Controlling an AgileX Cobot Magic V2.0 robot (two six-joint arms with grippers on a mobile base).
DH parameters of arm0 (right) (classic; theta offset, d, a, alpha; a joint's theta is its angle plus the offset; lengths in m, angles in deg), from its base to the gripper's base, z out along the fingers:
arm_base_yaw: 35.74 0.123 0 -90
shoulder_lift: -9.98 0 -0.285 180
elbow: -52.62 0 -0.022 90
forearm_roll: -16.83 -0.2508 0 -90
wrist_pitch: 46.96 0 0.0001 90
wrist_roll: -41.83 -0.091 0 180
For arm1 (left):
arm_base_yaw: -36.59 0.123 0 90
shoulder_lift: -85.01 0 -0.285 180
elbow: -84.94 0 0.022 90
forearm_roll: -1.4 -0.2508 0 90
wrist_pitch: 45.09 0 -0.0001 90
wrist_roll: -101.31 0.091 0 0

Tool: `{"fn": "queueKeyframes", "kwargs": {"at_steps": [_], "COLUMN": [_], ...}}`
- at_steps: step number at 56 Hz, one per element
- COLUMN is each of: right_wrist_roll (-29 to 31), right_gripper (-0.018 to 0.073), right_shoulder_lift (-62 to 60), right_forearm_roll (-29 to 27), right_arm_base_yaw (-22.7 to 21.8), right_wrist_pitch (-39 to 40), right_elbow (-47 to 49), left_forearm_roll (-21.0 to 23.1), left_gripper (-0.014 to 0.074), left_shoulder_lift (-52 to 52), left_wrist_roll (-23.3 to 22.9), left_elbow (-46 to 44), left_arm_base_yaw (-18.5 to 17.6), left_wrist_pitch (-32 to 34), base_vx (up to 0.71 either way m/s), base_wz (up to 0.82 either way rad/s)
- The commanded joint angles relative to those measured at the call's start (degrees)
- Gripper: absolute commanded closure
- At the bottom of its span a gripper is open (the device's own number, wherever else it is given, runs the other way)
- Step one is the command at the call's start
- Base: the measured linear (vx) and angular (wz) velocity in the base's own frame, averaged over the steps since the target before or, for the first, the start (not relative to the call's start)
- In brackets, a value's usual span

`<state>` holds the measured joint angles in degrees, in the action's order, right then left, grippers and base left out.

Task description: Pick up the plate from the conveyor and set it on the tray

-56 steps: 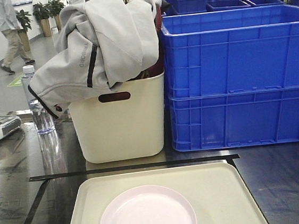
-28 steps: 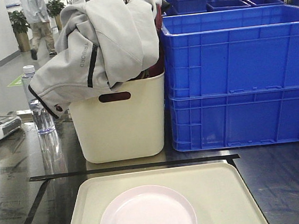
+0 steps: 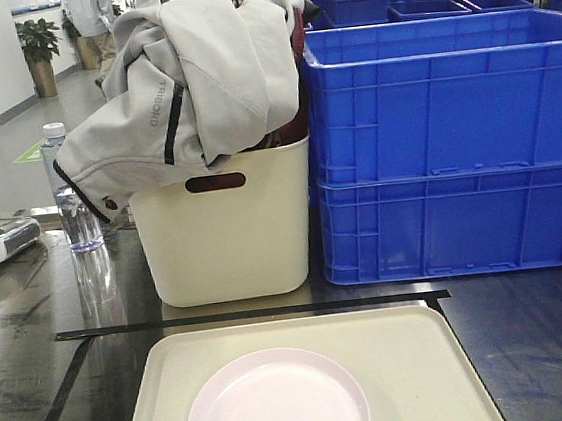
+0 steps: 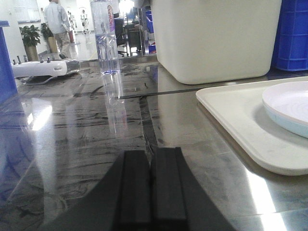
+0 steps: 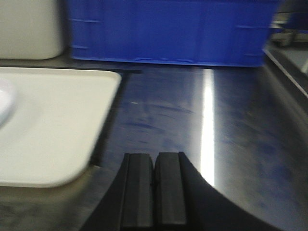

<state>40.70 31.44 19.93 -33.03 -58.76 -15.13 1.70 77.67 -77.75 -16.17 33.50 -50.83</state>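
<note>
- A pale pink plate (image 3: 276, 404) is seen resting on the cream tray (image 3: 417, 357), left of the tray's centre.
- The left gripper (image 4: 151, 185) is clenched on nothing, low over the steel table (image 4: 72, 134) beside the tray.
- The right gripper (image 5: 154, 187) is likewise closed and empty, right of the tray.
- A cream bin (image 3: 228, 236) draped with a grey jacket (image 3: 186, 75) is flanked by blue crates (image 3: 450, 142).

Person (image 3: 91, 14) in background walks across far floor: one second ago at far left edge beside potted plant (image 3: 38, 40), half a second ago further right between plants, now at top centre-left, partly hidden behind grey jacket (image 3: 181, 75), part of torso and a leg showing.
</note>
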Motion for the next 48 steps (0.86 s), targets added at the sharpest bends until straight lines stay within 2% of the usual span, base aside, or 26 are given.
{"fn": "queueKeyframes", "kwargs": {"at_steps": [1,8,10,48], "right_wrist_roll": [0.19,-1.89,-1.95,-1.9], "right_gripper": [0.0572,0.0572,0.0572,0.0572], "right_shoulder_lift": [-5.19,-12.99,-15.12,-15.01], "right_forearm_roll": [-0.87,-1.29,-0.94,0.2], "right_arm_base_yaw": [-3.77,-6.07,-6.01,-6.0], "right_wrist_pitch": [10.86,11.79,8.73,6.88], "right_elbow": [-5.37,-12.28,-12.05,-12.04], "left_forearm_roll": [0.62,0.62,0.62,0.62], "left_gripper": [0.0594,0.0594,0.0594,0.0594], "left_shoulder_lift": [-0.42,-0.42,-0.42,-0.34], "left_wrist_roll": [0.03,0.03,0.03,0.03], "left_elbow": [1.22,1.22,1.22,1.22], "left_arm_base_yaw": [0.08,0.08,0.08,0.08], "left_wrist_pitch": [4.48,4.48,4.48,4.48], "base_vx": [0.0,0.0,0.0,0.0], "base_wz": [0.0,0.0,0.0,0.0]}}
